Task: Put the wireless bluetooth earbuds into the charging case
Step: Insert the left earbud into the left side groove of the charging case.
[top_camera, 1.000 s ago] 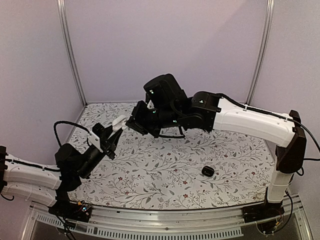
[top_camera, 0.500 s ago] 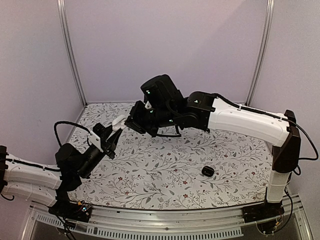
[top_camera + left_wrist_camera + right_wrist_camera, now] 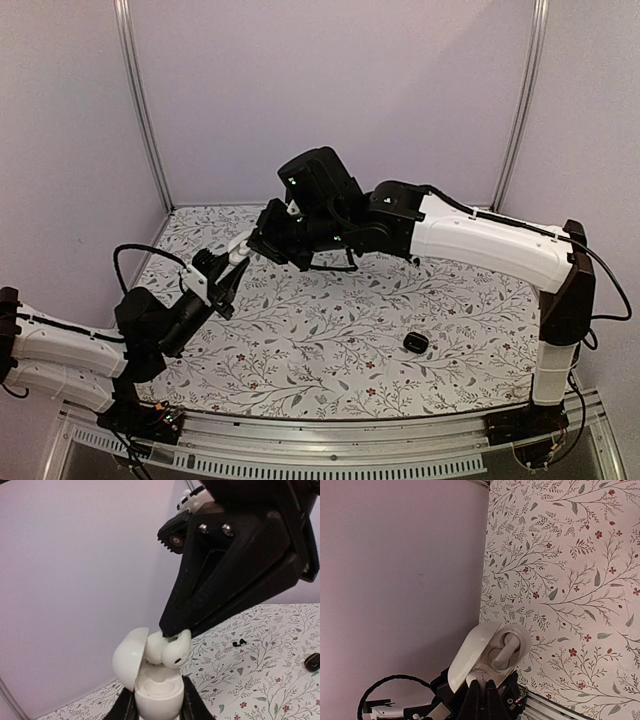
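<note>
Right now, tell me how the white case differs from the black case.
The white case is held off the table in the left hand; the black case lies on the table, untouched. The white case's lid stands open, an earbud at its mouth; the black case's lid I cannot make out. Both are small and rounded.

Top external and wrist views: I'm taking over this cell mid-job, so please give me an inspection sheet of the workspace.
Surface: floral cloth, lying flat.
Job's things: white charging case open, lid back, clamped in the left fingers above the cloth; white earbud pinched by the right fingers at its mouth; two tiny dark pieces loose on the cloth.
Clutter: black rounded case on the cloth, toward the right arm's side.
Fingers: right pair shut, left pair partly open around the white case, as above.
Cables: black loop by the left arm; black cable along the right arm.
Surroundings: lilac walls, metal posts.
</note>
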Available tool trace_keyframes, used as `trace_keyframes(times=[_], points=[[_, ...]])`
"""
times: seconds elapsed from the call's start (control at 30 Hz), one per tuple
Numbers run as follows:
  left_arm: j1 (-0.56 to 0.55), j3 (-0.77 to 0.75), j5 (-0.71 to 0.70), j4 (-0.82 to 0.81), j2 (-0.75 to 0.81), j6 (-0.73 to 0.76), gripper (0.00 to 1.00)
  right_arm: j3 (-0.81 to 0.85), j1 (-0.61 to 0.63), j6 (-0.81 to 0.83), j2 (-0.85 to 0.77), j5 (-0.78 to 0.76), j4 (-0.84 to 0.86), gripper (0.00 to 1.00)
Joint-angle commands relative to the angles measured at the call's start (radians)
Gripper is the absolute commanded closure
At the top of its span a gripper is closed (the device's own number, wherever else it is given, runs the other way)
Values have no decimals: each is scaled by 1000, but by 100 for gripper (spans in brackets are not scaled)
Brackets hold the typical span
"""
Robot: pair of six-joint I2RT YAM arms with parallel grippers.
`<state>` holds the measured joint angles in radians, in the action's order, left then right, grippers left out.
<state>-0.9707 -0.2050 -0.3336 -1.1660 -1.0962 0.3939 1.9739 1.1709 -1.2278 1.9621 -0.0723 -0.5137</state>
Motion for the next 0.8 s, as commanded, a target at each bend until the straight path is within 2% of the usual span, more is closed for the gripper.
trace_keyframes(times=[0.0,0.1,0.2,0.37,0.77], points=[[-11,-27,-19,-49,-19,17,100,32,-5,-11,29,-23,-32,100],[-12,-27,-27,-61,-32,21,100,33,-5,-27,32,-18,-45,100],[-14,-28,-32,-70,-39,22,100,33,-4,-37,37,-16,-44,93],[-19,-30,-40,-73,-44,27,100,33,-4,-57,45,-22,-47,100],[-41,-24,-71,-98,-76,63,100,31,-4,-110,59,-26,-54,100]])
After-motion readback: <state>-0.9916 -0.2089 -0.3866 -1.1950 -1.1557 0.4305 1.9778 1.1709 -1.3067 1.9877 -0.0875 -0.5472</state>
